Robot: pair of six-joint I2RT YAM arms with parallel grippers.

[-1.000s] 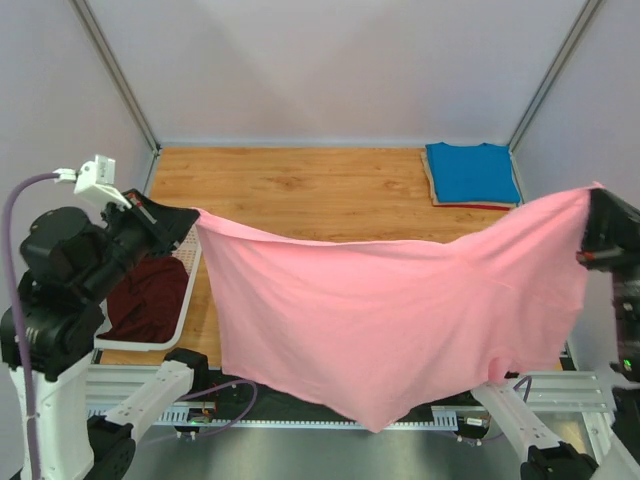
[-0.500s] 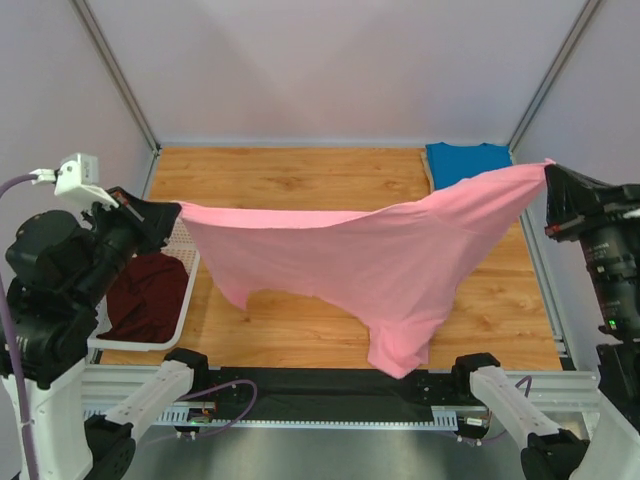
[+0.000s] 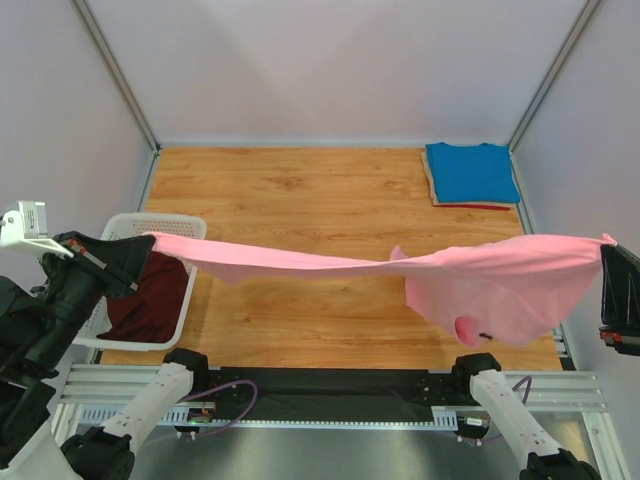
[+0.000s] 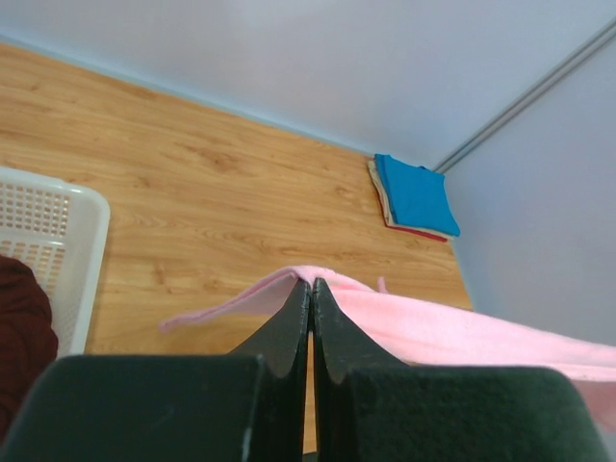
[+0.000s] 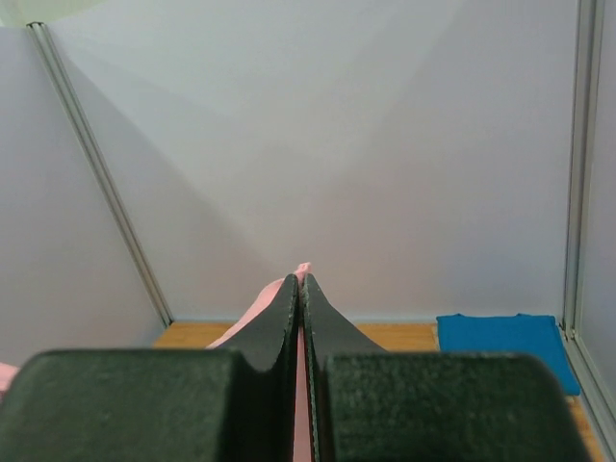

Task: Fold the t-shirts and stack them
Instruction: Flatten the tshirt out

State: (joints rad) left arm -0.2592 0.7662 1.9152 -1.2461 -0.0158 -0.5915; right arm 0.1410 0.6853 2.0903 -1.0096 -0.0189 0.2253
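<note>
Jaws of the left gripper (image 4: 311, 285) pinch one end of the pink shirt (image 3: 480, 282) by the basket (image 3: 162, 221) holding the maroon shirt (image 3: 150, 300), the right gripper (image 5: 300, 278) pinches the other, stretching it above the table (image 3: 300, 190), blue shirt (image 3: 470, 172) folded at the far right corner

From above and behind the arm bases, the top camera looks down on the whole light wooden tabletop (image 3: 300, 190) from well back. Each wrist camera sits close behind its pinched-shut jaws: the one on the left gripper (image 4: 311, 285) faces the far right corner, the one on the right gripper (image 5: 300, 279) runs almost level toward the back wall (image 5: 337, 144). All three catch the folded blue fabric t-shirt (image 3: 470, 172) and the stretched bright pink fabric t-shirt (image 3: 480, 285).
</note>
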